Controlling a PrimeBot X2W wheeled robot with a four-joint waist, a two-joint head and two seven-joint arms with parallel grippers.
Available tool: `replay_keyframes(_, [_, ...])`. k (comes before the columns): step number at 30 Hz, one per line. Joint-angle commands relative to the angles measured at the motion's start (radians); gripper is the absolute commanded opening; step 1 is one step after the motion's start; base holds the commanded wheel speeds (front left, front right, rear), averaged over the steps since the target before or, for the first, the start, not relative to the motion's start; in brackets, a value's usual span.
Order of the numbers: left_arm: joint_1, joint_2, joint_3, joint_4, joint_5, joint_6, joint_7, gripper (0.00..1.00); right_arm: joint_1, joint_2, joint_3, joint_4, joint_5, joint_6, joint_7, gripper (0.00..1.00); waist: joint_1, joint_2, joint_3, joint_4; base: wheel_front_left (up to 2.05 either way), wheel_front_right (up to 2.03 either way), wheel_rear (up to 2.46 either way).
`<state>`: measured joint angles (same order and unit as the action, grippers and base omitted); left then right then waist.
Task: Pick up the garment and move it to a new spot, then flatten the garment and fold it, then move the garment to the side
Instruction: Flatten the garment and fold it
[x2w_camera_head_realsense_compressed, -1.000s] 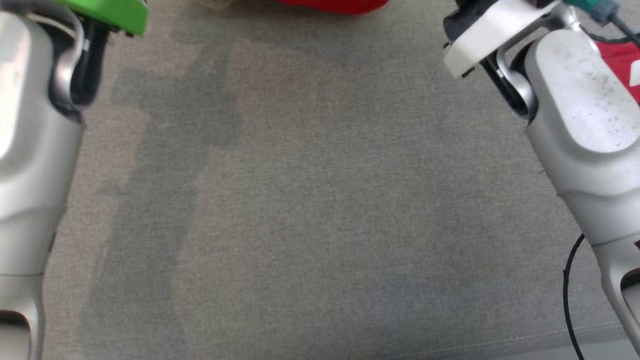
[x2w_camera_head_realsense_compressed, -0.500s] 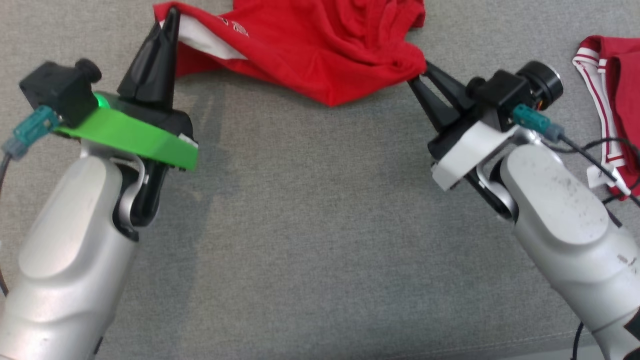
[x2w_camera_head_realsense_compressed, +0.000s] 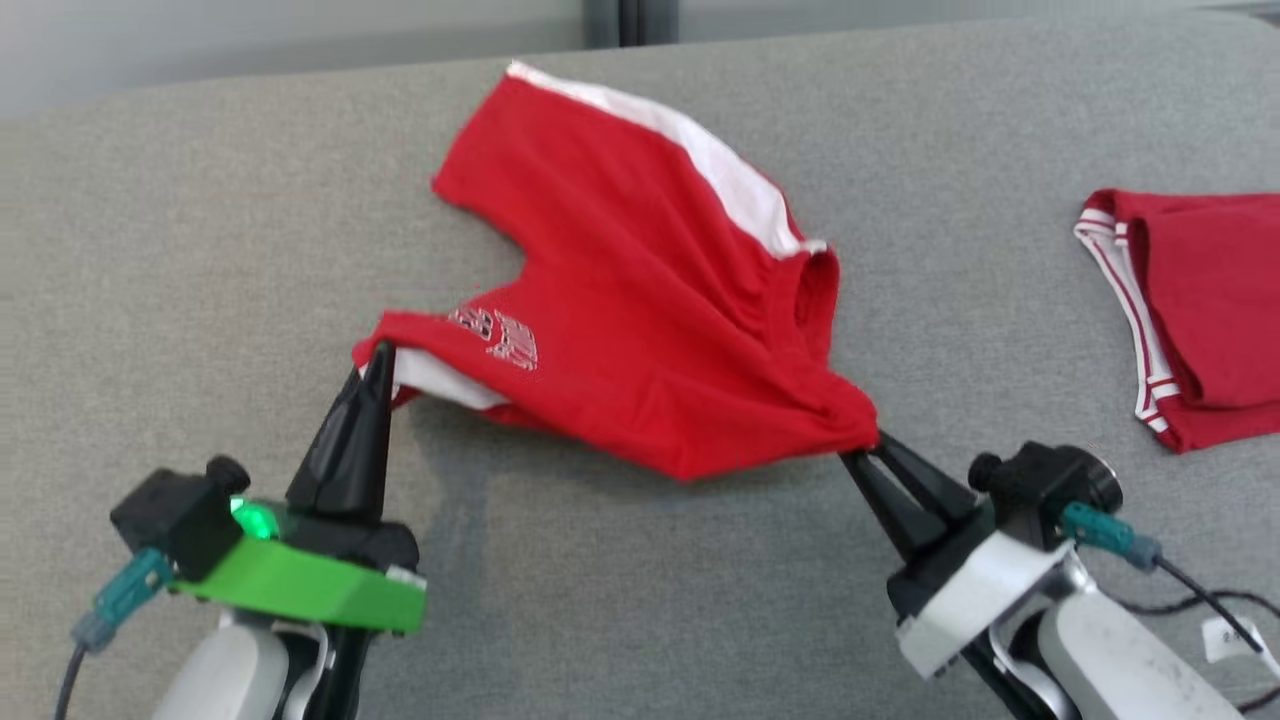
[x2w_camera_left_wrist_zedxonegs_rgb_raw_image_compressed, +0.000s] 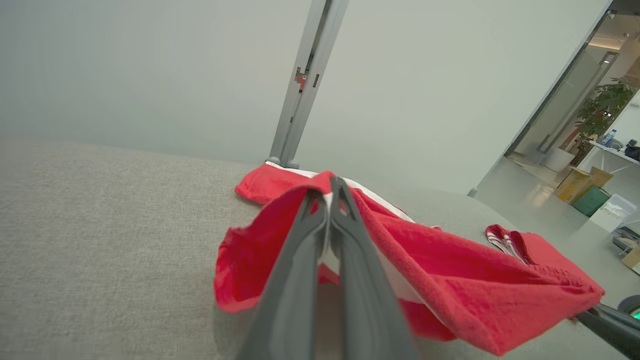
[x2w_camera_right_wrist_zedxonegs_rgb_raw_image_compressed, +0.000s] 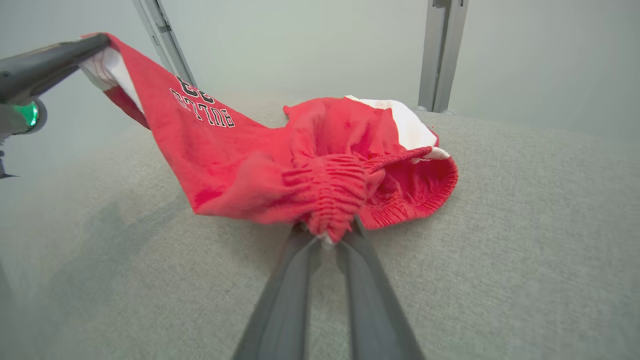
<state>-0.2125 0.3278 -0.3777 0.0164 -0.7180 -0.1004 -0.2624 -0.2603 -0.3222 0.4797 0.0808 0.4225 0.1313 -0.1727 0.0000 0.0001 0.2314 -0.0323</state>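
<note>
**Tip-only grips on a slack garment**

The grey cushion (x2w_camera_head_realsense_compressed: 640, 620) is coarse-woven, and the far half of the garment (x2w_camera_head_realsense_compressed: 640, 300) lies on it, running toward twelve o'clock. If the arms pull, I judge that friction could hold that half back and tug cloth out of a grip. The garment is red with a white side panel. Its near edge is lifted and sags between the two held points, so it may fold under itself or bunch when laid down, which would spoil the flattening. A second garment (x2w_camera_head_realsense_compressed: 1210, 310) lies at three o'clock, well apart. A wide swing that way could drop one on the other.

The left gripper (x2w_camera_head_realsense_compressed: 378, 352), at seven o'clock, is clenched with its fingers pressed together. It pinches a leg-hem corner just beside the printed lettering, with the tips alone. The right gripper (x2w_camera_head_realsense_compressed: 862, 445), at five o'clock, is almost closed, with a narrow gap between its fingers. The gathered elastic waistband is wadded between its tips. That wad is thick and sits at the very ends of the fingers, so I judge this grip the likelier to slip.
</note>
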Motion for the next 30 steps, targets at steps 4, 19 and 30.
replay_keyframes(4, [0.148,0.044,0.004,-0.107,-0.006,0.049,0.026,0.00,0.167,-0.012,-0.040,-0.152,0.028,-0.001,0.077,0.00,0.0000,-0.0001,-0.166,0.001,0.00,0.00,0.00])
replay_keyframes(19, [0.218,0.121,0.033,-0.176,-0.060,0.088,0.132,0.00,0.323,0.041,-0.070,-0.275,0.106,-0.001,0.243,0.00,0.0000,-0.0001,-0.120,-0.029,0.00,0.00,0.00])
replay_keyframes(30, [-0.165,0.076,0.004,0.045,-0.036,0.004,0.143,0.00,0.112,0.135,-0.119,-0.109,0.208,-0.001,0.197,0.00,0.0000,-0.0001,0.041,-0.092,0.00,0.00,0.00])
